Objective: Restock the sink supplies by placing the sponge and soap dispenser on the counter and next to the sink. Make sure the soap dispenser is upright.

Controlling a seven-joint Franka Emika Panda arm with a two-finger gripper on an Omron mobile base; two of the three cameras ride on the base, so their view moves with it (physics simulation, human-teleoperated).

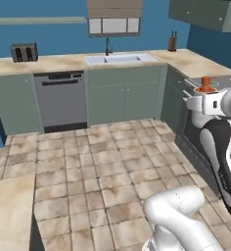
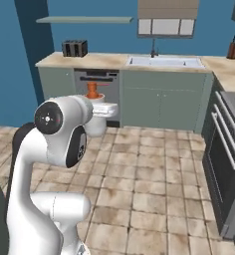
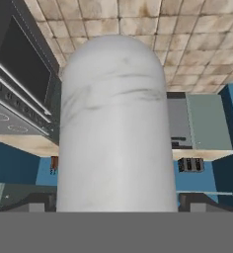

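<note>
My gripper [image 3: 116, 205] is shut on the soap dispenser [image 3: 116, 123], whose white body stands large between the dark fingertips [image 3: 37, 202] in the hand view. In the right base view the soap dispenser [image 2: 94, 127] hangs upright over the floor, orange pump on top, held at my hand [image 2: 105, 110]. The left base view shows its orange pump [image 1: 204, 86] above the hand [image 1: 198, 102]. The counter [image 1: 54, 62] with the sink [image 1: 120, 59] and black faucet [image 1: 107, 46] runs along the far wall, well away from the gripper. The sponge is out of view.
A toaster [image 1: 23, 51] sits at the counter's left end above a dishwasher [image 1: 61, 100]. A knife block [image 1: 172, 43] stands at the right corner. An oven [image 2: 229, 149] lines the right side. The island top [image 1: 10, 211] is at the lower left. Tiled floor lies between.
</note>
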